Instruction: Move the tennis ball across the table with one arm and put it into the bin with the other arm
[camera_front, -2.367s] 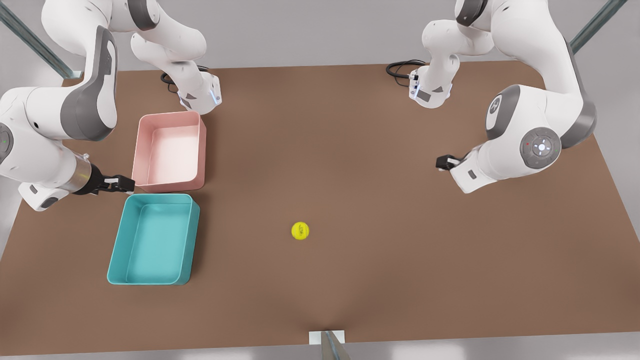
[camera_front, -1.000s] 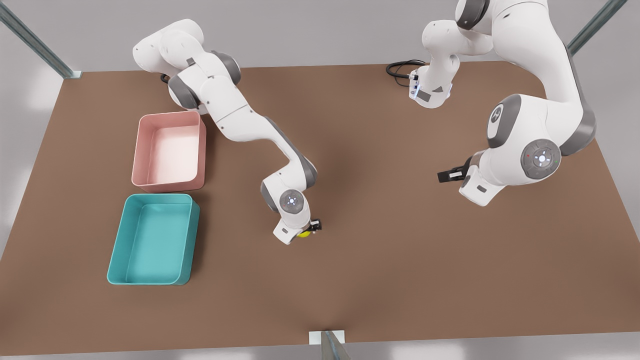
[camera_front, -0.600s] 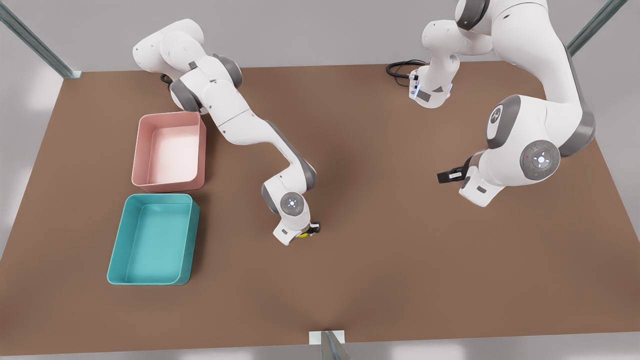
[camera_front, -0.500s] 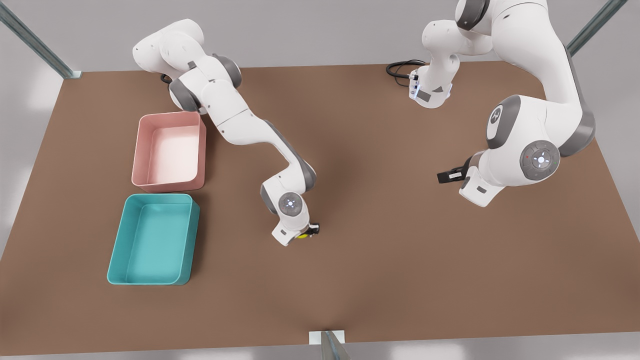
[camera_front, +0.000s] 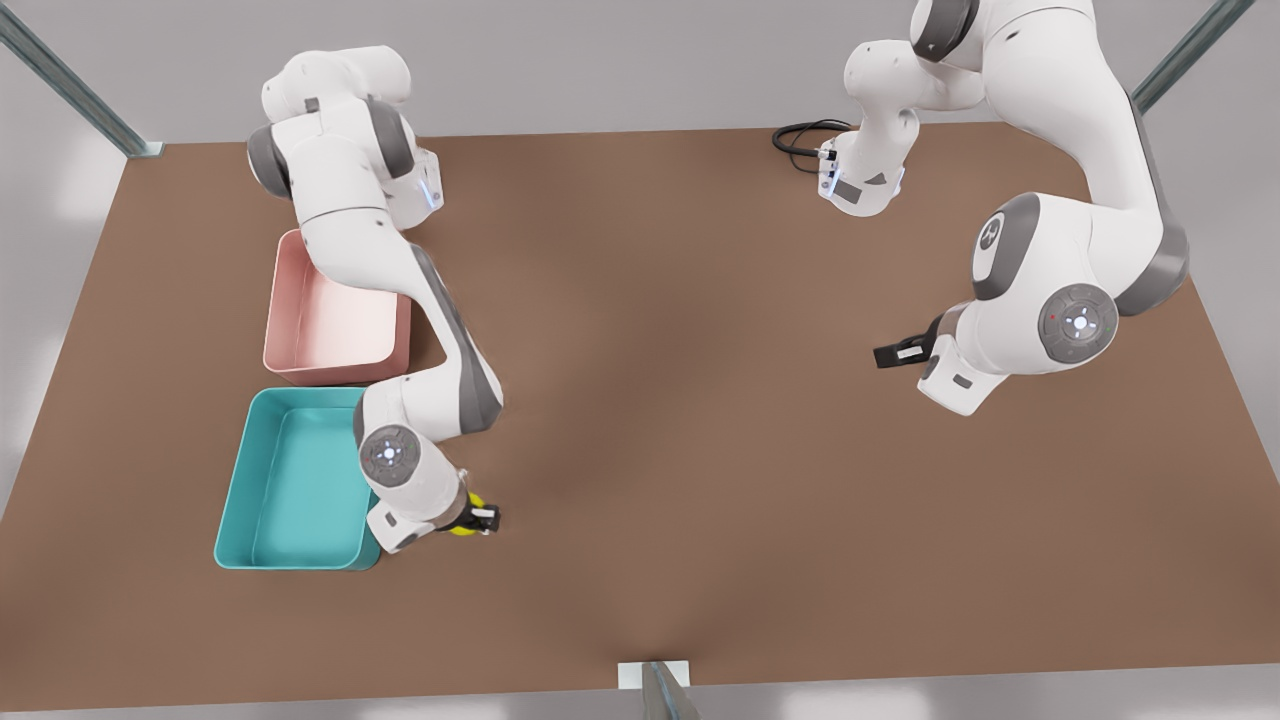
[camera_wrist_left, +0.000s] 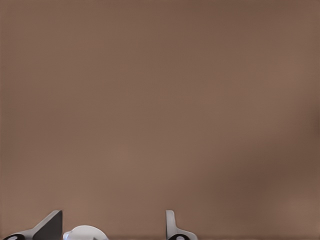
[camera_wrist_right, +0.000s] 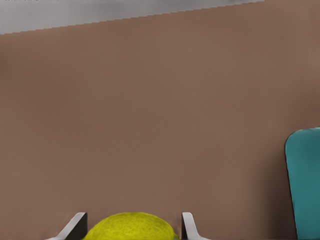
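Note:
The yellow-green tennis ball (camera_front: 463, 527) sits between the fingers of my right gripper (camera_front: 480, 520), which is shut on it, on the arm at the front view's left. In the right wrist view the ball (camera_wrist_right: 132, 229) fills the gap of the gripper (camera_wrist_right: 132, 220). The ball hangs just off the teal bin (camera_front: 290, 480), beside its near corner on the side facing the table's middle; a bin corner (camera_wrist_right: 306, 180) appears in the right wrist view. My left gripper (camera_front: 892, 354) waits open over the brown table (camera_front: 700, 450) at the front view's right; its fingers (camera_wrist_left: 172, 229) hold nothing.
A pink tray (camera_front: 330, 335) stands right behind the teal bin, partly covered by the right arm. A black cable (camera_front: 800, 140) lies at the far edge by the left arm's base. A small white bracket (camera_front: 655, 675) sits at the near edge.
The right arm has carried the tennis ball from the table's middle toward the front view's left and the near edge, ending beside the teal bin. The left arm has stayed put.

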